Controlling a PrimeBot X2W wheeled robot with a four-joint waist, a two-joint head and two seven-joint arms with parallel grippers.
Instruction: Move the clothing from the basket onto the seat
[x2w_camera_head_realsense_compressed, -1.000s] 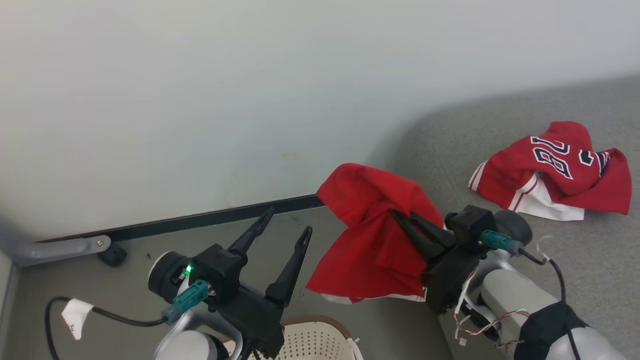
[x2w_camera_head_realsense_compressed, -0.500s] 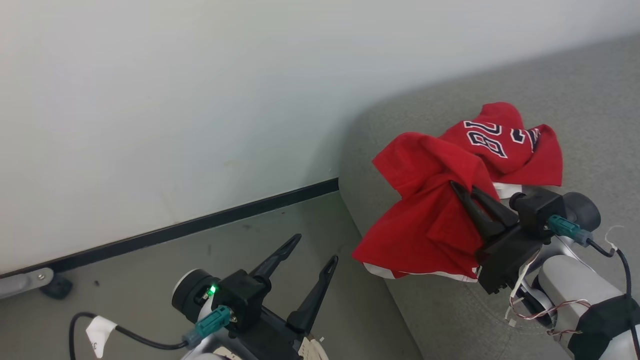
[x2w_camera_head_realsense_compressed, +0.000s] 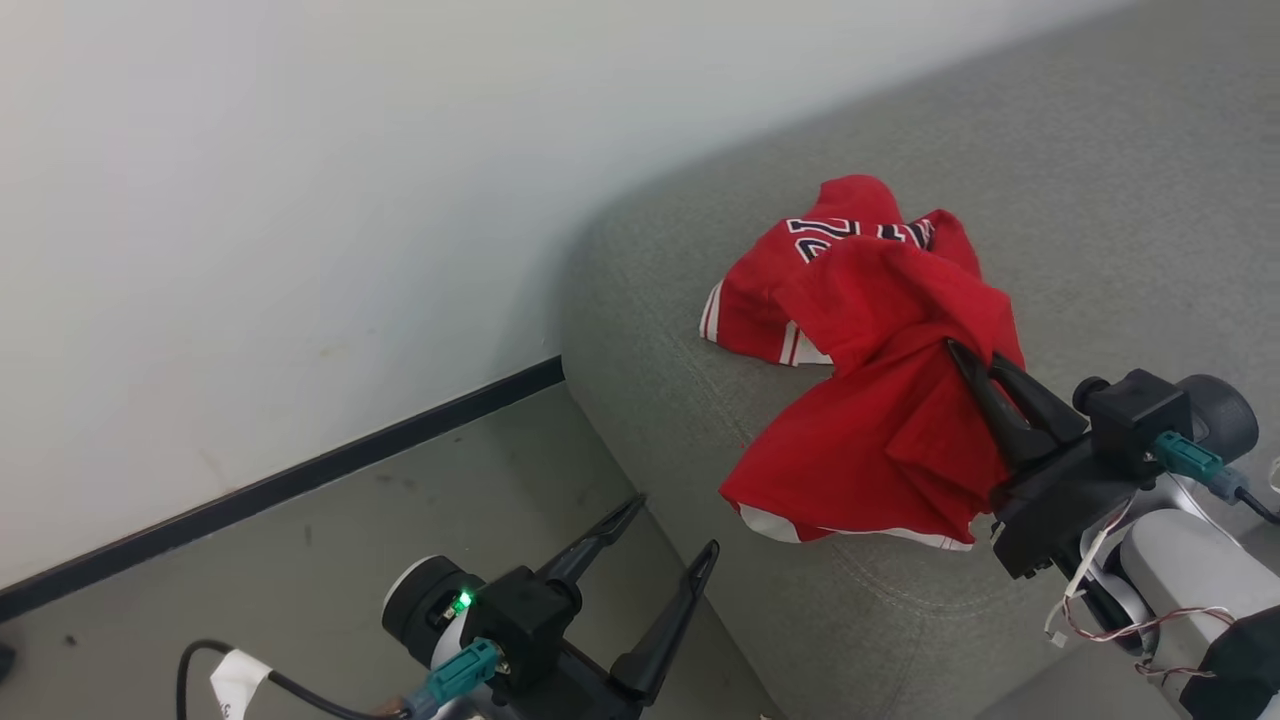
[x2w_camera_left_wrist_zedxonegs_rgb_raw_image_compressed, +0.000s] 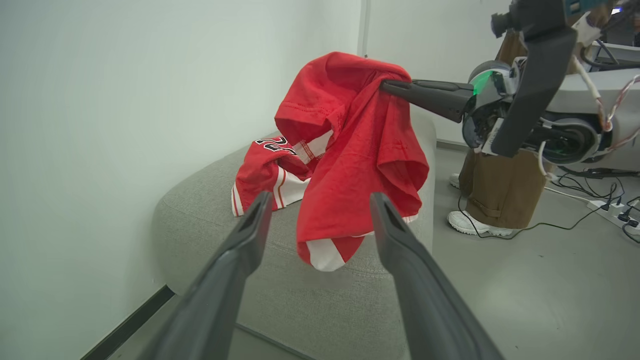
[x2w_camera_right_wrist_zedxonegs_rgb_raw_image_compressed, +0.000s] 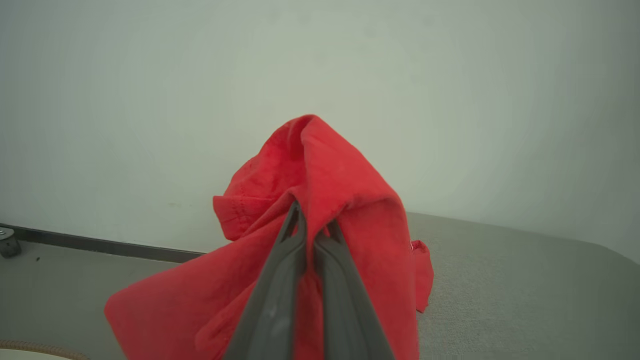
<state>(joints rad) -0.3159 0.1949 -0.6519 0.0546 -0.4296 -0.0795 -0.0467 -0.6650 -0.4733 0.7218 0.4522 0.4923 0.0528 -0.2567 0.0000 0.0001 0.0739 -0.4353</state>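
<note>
My right gripper (x2w_camera_head_realsense_compressed: 972, 358) pinched the red garment (x2w_camera_head_realsense_compressed: 870, 430), which hung directly above the seat (x2w_camera_head_realsense_compressed: 1100, 200); my left gripper (x2w_camera_head_realsense_compressed: 675, 524) gaped empty.

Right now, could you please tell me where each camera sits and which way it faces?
Head view: high, looking down at the seat; left gripper open, right gripper shut on the plain garment.
Left wrist view: low, looking along its spread fingers at seat, jersey, a person's legs.
Right wrist view: along its closed fingers toward the wall.
Shared: all show the plain garment.
</note>
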